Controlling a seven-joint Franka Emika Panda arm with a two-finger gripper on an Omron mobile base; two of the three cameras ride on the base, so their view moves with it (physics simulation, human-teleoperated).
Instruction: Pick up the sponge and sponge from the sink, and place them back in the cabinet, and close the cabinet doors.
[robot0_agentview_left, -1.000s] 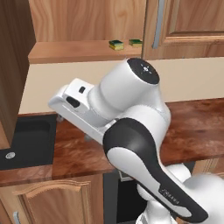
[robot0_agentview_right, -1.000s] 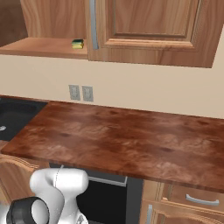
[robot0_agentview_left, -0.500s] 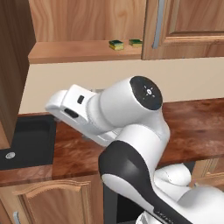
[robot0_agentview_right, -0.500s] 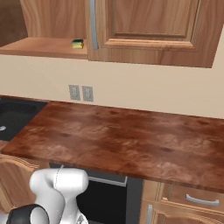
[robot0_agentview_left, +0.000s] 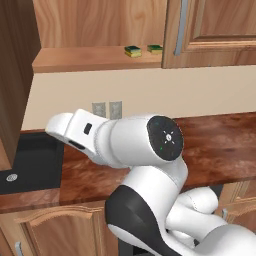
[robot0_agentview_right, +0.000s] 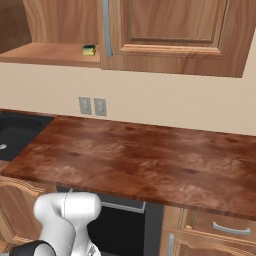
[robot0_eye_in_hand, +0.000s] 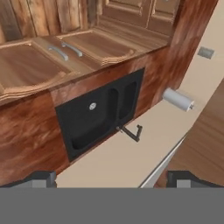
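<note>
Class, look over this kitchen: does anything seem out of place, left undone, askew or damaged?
Nothing is spilled or damaged. Both sponges sit on the cabinet shelf, but its left door hangs open, so that side is unshut.

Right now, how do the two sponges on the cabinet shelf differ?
In the left base view the left sponge sits nearer the shelf's front edge and farther from the closed cabinet door; the right sponge lies further back, close beside that door. The left sponge's yellow side shows more; the right sponge looks mostly green. Both are small, flat, green over yellow, lying apart on the cabinet shelf.
</note>
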